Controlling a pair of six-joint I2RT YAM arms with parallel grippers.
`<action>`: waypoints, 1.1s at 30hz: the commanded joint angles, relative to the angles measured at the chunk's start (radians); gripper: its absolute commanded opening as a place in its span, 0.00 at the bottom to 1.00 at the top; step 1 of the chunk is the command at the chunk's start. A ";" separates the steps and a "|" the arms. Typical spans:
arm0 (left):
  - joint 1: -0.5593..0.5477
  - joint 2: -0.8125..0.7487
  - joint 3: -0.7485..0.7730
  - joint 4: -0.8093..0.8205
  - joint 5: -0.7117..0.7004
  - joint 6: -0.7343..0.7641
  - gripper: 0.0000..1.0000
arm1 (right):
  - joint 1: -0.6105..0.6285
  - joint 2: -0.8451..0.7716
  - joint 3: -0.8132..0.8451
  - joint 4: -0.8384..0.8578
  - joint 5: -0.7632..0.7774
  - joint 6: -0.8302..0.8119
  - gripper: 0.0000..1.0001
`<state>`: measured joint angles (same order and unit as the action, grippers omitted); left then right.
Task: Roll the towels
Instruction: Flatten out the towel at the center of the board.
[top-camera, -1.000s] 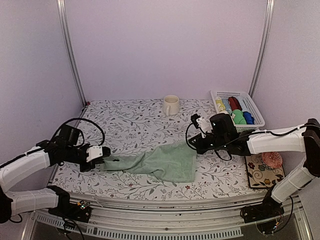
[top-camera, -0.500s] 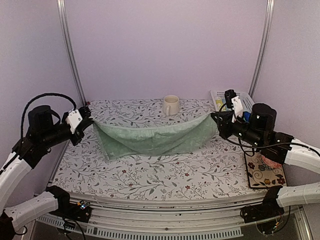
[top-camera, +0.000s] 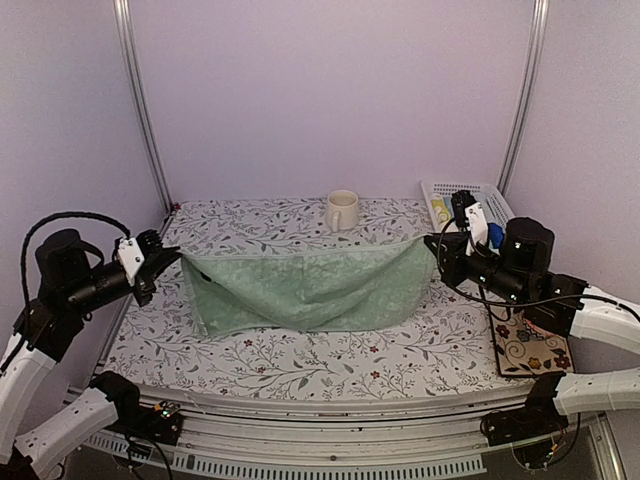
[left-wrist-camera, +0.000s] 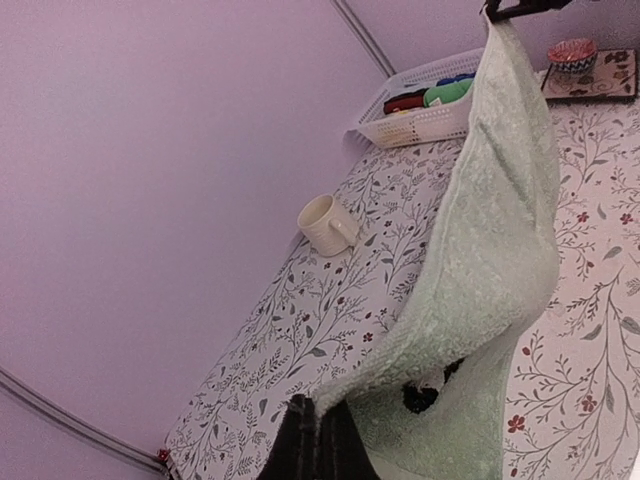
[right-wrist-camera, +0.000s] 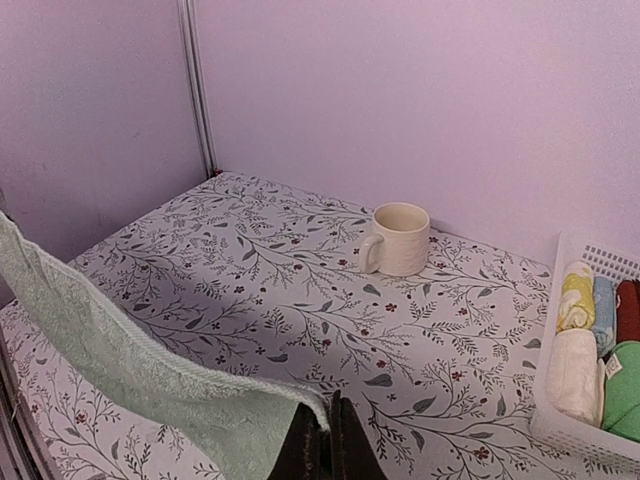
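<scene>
Your left gripper (top-camera: 172, 258) is pinched tight on the upper left corner of the green towel (top-camera: 300, 290), its arm bent high to the towel's left; your right gripper (top-camera: 432, 247) is pinched tight on the upper right corner, forearm stretched in from the towel's right.

I find nothing to read in any of my views: no lettering shows on the towel (top-camera: 300, 290), mug (top-camera: 341, 211), basket (top-camera: 465, 187) or tablecloth (top-camera: 300, 362), which is printed only with leaves and flowers.
</scene>
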<state>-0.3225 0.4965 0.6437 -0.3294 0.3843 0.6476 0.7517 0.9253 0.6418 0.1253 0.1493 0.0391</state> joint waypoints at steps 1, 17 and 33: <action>-0.002 -0.046 -0.006 -0.065 0.122 0.046 0.00 | 0.021 0.006 -0.015 0.045 -0.078 -0.022 0.02; -0.002 0.036 0.018 -0.104 -0.017 0.026 0.00 | 0.102 -0.082 0.002 -0.136 0.290 0.092 0.02; 0.003 0.882 0.135 0.299 -0.326 -0.020 0.00 | -0.156 0.663 0.321 0.004 0.330 0.058 0.02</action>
<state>-0.3225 1.2270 0.7021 -0.1585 0.1715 0.6407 0.6380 1.4601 0.8757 0.0425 0.4438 0.1505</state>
